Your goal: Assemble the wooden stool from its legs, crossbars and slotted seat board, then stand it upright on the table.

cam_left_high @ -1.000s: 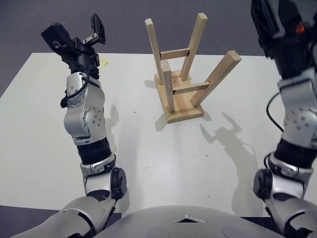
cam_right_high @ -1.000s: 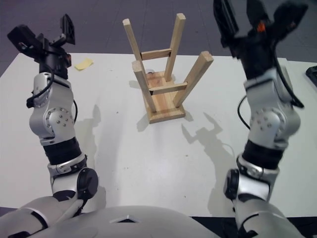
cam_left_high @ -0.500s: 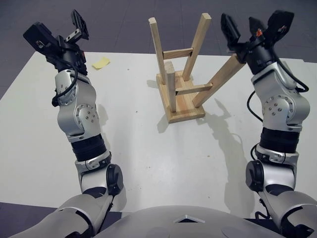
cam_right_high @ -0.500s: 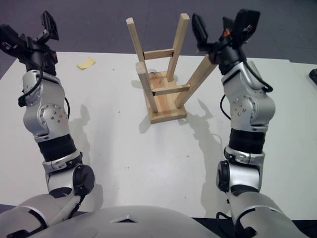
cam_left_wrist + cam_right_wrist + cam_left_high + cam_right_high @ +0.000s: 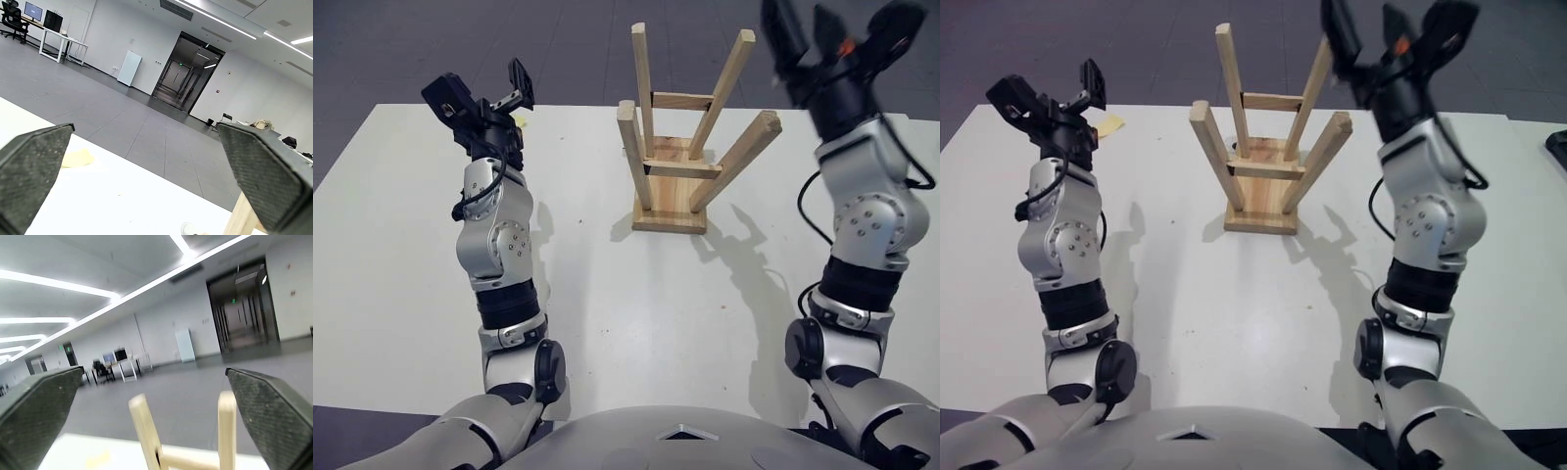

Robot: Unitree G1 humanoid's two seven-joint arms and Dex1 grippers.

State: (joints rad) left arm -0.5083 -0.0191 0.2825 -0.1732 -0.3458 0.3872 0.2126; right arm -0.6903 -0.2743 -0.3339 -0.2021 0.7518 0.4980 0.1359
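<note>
While the stool (image 5: 1255, 171) is sat upside down in the upper middle of the frame, seat board (image 5: 668, 220) flat on the table (image 5: 401, 245) and four legs poking up, nothing is actually being held. The left gripper (image 5: 484, 86) is up in the upper left, spread wide with nothing between the pads (image 5: 34, 166). It's well apart from the stool, with a yellow note (image 5: 1108, 122) just behind it. The right gripper (image 5: 1393, 29) is raised in the upper right, also wide open and empty, near the leg tops.

Worry number one: the leg (image 5: 736, 162) nearest the right arm is slanted way outward, while the other three are closer to upright. Whether it's fully seated in its slot can't really be told from up here, so it may just be loose. If the stool gets flipped like that, the leg could be popped out and the crossbars (image 5: 680, 100) dragged out with it.

Second thing: if the right gripper is brought down off-centre, a leg could be knocked sideways and the whole stool tipped or shoved across the table, since nothing is bracing it from the left side.

Third: if the flip is done by one leg only, the joints could be levered apart. A grip on two legs at once would probably be safer.
</note>
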